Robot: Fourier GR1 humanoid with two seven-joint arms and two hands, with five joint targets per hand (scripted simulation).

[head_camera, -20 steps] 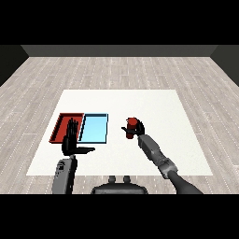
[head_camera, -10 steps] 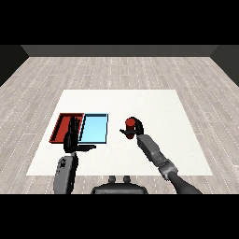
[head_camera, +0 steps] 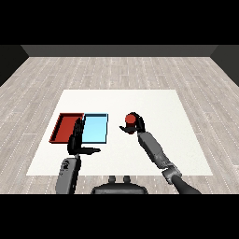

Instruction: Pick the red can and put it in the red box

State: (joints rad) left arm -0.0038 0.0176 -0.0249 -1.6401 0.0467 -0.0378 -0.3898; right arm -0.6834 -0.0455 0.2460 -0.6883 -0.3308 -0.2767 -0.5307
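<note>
Red can [head_camera: 130, 120] wrapped in curled fingers of right hand [head_camera: 136, 124], apparently raised a little off white worktop [head_camera: 154, 102], right of both trays. Can axis looks roughly upright, hard to confirm. Red tray [head_camera: 65, 127] lying to the left, on far side of light blue tray [head_camera: 95, 128]; the two trays side by side and touching, blue one sitting between can and goal. Coming move judged as bringing the two hands together to pass can to the left, which then lowers it into red tray. Left hand [head_camera: 77, 140] with fingers straight and relaxed, thumb sticking out sideways, holding nothing, posed upright at near edge of the trays around the seam between red and blue, overlapping red tray's near right corner as seen from the head. Left hand much nearer to red tray, but can already with the right. Risk of setting down short, into blue tray.
</note>
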